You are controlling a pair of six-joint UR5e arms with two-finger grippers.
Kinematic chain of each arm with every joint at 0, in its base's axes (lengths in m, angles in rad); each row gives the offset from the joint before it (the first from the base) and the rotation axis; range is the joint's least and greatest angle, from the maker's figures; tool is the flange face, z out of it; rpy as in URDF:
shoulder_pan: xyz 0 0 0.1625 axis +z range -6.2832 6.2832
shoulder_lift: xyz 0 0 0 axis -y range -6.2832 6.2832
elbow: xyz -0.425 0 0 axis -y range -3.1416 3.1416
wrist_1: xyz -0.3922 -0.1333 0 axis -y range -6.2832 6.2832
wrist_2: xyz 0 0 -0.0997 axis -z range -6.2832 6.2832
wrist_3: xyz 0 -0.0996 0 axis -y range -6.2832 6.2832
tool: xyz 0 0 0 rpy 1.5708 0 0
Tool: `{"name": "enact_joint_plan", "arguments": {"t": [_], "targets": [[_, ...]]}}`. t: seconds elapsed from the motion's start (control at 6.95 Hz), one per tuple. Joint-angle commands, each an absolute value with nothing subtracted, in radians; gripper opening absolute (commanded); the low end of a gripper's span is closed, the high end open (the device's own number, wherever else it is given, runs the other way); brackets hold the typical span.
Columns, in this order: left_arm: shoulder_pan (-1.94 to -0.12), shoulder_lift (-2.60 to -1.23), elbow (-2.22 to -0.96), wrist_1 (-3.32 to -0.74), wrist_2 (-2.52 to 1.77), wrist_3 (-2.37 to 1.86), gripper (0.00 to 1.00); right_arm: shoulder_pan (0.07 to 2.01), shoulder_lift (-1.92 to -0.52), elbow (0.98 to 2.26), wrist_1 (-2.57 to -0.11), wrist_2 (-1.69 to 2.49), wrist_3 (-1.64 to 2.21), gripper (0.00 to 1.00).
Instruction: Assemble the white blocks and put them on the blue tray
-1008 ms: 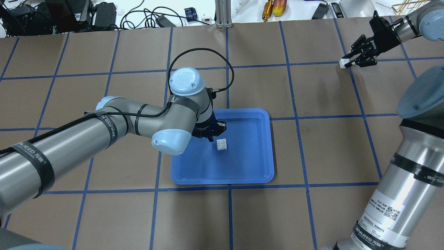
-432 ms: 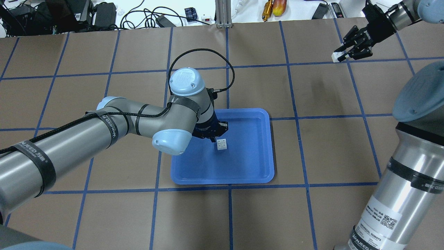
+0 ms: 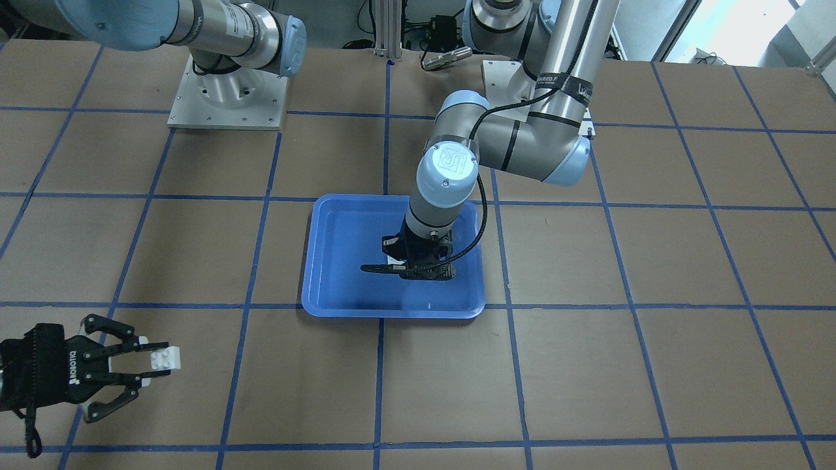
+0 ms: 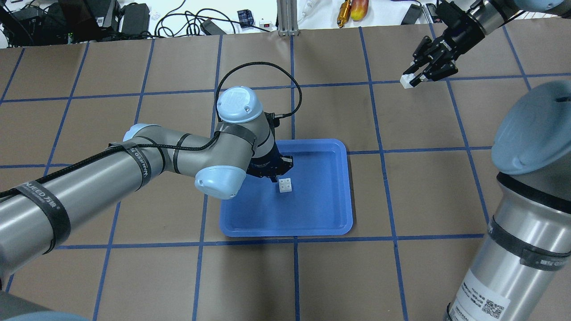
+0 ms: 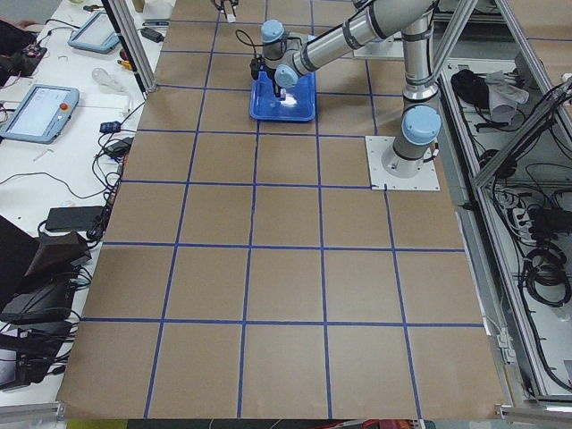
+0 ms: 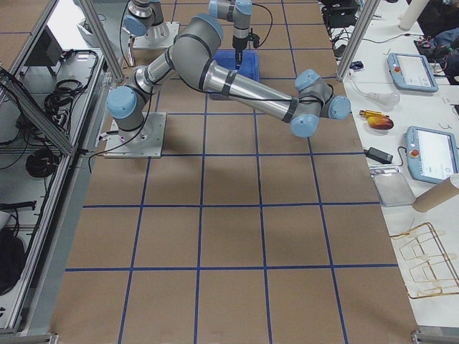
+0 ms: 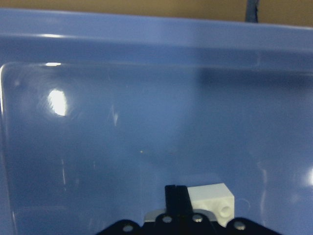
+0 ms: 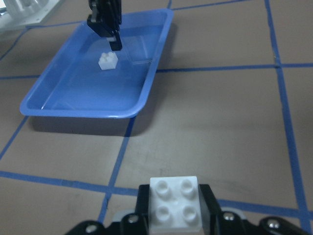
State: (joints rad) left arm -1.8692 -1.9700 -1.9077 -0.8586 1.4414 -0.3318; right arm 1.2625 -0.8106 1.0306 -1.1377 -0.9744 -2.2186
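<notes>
The blue tray (image 4: 312, 209) lies at the table's middle; it also shows in the front view (image 3: 339, 261) and the right wrist view (image 8: 73, 93). One white block (image 4: 286, 185) sits studs up on its floor. My left gripper (image 4: 273, 177) is shut and empty, its tips low in the tray right beside that block; in the left wrist view the closed fingers (image 7: 176, 193) stand just left of the block (image 7: 210, 198). My right gripper (image 4: 408, 81) is shut on the second white block (image 8: 175, 203), held above the table far right of the tray (image 3: 160, 359).
Cables, power bricks and a yellow tool (image 4: 344, 12) lie on the white bench beyond the table's far edge. The right arm's base plate (image 3: 225, 91) is bolted at the robot side. Brown grid squares separate the right gripper from the tray.
My right gripper has carried its white block leftward, toward the table's middle. My left gripper has stayed shut beside the block in the tray, barely shifting.
</notes>
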Motion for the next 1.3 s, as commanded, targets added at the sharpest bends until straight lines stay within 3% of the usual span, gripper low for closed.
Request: {"name": "enact_joint_plan", "arguments": {"t": [0.0,0.43,0.58,0.86,1.15], "targets": [[-1.836,-1.967,-1.928,-0.864,1.407,-0.302,0.04,1.33,-0.956,1.295,-1.296,-0.953,-2.171,0.0],[-1.836,-1.951,-1.957,-0.845,1.404,-0.302,0.04,1.419,-1.135,1.802,-1.88,-0.865,-1.931,0.0],[-1.839,-1.951,-1.957,-0.845,1.405,-0.308,0.04,1.425,-1.141,1.913,-2.054,-0.844,-1.845,0.0],[-1.848,-1.96,-1.956,-0.844,1.404,-0.356,0.04,1.523,-1.143,2.0,-2.146,-0.822,-1.756,0.0],[-1.85,-1.959,-1.956,-0.844,1.405,-0.356,0.04,1.563,-1.183,1.996,-2.166,-0.825,-1.694,0.0]]}}
